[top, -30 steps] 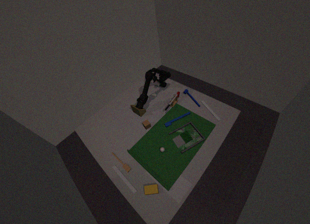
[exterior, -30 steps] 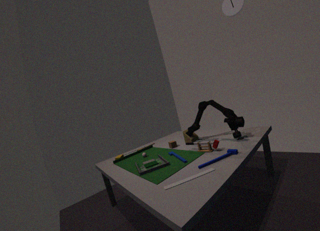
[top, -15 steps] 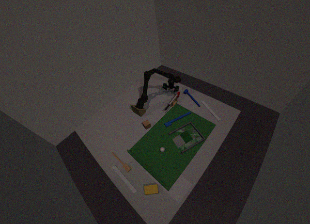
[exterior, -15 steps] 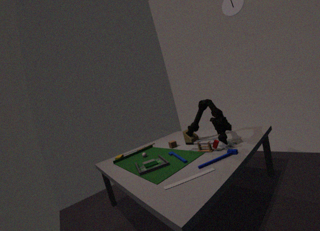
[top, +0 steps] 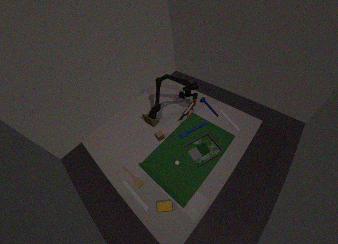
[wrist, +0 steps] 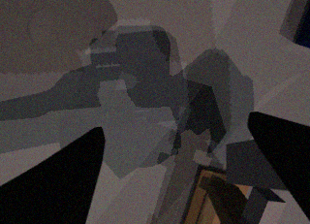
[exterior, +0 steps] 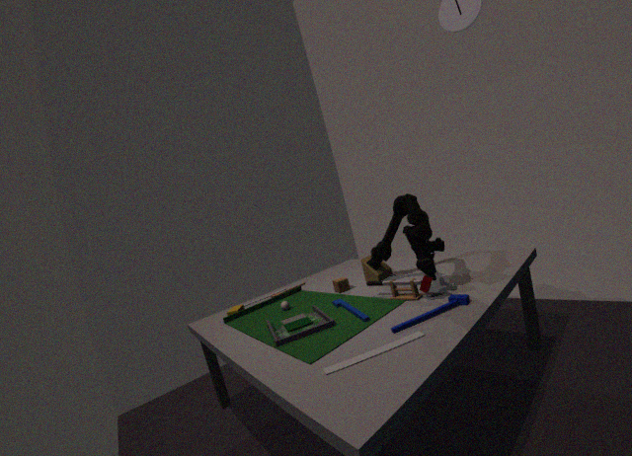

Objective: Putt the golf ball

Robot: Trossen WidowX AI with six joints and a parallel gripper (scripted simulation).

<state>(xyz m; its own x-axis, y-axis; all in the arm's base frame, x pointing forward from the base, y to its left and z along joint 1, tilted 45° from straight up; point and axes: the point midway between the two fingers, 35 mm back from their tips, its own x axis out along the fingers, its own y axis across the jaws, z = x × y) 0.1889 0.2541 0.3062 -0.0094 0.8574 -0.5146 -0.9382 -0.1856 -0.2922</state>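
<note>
Two dark fingers frame the wrist view at lower left and right, spread wide with nothing between them; the gripper (exterior: 428, 279) is open and empty. In the exterior view it hangs from the bent arm (exterior: 408, 227) right of centre, pointing down at the red head of the putter (exterior: 426, 283), whether touching it or just above I cannot tell. From the top camera the putter (top: 188, 108) runs diagonally just below the gripper (top: 188, 95), lying across a small wooden rack (exterior: 404, 289) at the upper corner of the green mat (top: 174, 176). In the wrist view an orange-brown edge of that rack (wrist: 213, 195) shows at the bottom.

Just right of the putter lies a blue mallet (top: 208, 106), and beyond it a white strip (top: 229, 120). A blue bar (top: 193, 130) rests on the mat's upper part, beside the walled raised green (top: 204, 150). The white golf ball (top: 176, 162) sits on the mat, lower left of the green, well apart from the putter.

Off the mat's left side are a small wooden cube (top: 159, 135), a wooden spatula (top: 132, 177), another white strip (top: 135, 195) and a yellow block (top: 164, 205), all on the grey table (exterior: 356, 411).
</note>
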